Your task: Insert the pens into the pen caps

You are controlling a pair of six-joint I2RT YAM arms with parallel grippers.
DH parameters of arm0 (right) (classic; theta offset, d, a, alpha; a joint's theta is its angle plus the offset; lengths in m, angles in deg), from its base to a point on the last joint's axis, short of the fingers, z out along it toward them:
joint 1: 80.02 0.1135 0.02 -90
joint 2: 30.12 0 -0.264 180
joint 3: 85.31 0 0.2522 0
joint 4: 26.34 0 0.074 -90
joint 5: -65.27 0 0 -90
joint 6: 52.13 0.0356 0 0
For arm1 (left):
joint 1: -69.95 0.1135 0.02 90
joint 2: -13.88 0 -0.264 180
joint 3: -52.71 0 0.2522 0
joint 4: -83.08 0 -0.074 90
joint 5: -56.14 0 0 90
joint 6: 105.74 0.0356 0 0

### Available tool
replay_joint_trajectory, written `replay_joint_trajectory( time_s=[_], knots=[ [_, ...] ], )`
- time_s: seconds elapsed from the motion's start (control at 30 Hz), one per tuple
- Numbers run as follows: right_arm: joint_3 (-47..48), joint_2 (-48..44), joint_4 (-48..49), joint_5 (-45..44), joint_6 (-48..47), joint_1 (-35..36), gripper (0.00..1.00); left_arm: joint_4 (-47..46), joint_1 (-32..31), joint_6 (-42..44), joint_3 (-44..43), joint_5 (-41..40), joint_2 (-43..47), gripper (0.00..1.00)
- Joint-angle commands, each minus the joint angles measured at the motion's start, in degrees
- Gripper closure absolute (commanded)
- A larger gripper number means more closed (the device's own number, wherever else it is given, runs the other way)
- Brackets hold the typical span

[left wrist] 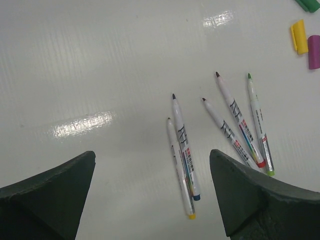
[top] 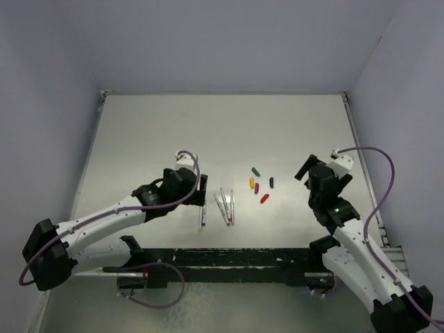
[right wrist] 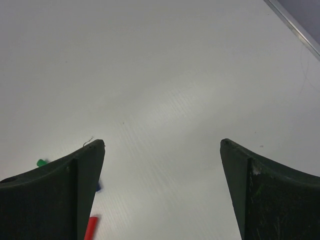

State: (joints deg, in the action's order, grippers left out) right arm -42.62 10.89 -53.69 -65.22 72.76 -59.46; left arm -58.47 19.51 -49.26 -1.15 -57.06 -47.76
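Note:
Several thin white pens [top: 225, 208] lie loose on the table's middle, two [top: 202, 216] a little to the left of the rest. In the left wrist view the pens [left wrist: 185, 150] lie side by side just ahead of my fingers, tips pointing away. My left gripper [top: 200, 196] [left wrist: 152, 155] is open and empty, low over the table beside them. The green [top: 255, 170], yellow [top: 252, 182], purple [top: 257, 188], blue [top: 271, 182] and red [top: 264, 198] caps lie scattered right of the pens. My right gripper [top: 318, 172] [right wrist: 162, 142] is open and empty, right of the caps.
The white table [top: 222, 125] is walled on three sides by pale panels. A metal edge strip [right wrist: 295, 25] runs along the right side. A black rail [top: 229, 260] lies at the near edge between the arm bases.

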Motion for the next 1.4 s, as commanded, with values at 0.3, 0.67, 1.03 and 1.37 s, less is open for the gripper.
replay_joint_trajectory(
  time_s=[0.3,0.67,1.03,1.37],
  knots=[
    [1.90,3.53,3.82,-1.79,-3.94,-0.17,0.00,2.62,-0.85,-5.37,-1.01,2.71,-7.61,0.01],
    [3.14,4.53,-0.47,0.11,-1.35,-0.17,0.00,1.46,-1.58,-8.51,-0.24,0.98,-11.87,0.35],
    [3.01,6.44,-0.12,1.73,-1.46,-0.17,0.00,-1.32,-1.68,-9.53,-0.62,1.38,-16.42,0.41],
    [2.42,5.65,-0.39,2.17,-1.26,-0.17,0.00,-4.83,-1.86,-9.55,-0.40,2.72,-17.98,0.41]
  ],
)
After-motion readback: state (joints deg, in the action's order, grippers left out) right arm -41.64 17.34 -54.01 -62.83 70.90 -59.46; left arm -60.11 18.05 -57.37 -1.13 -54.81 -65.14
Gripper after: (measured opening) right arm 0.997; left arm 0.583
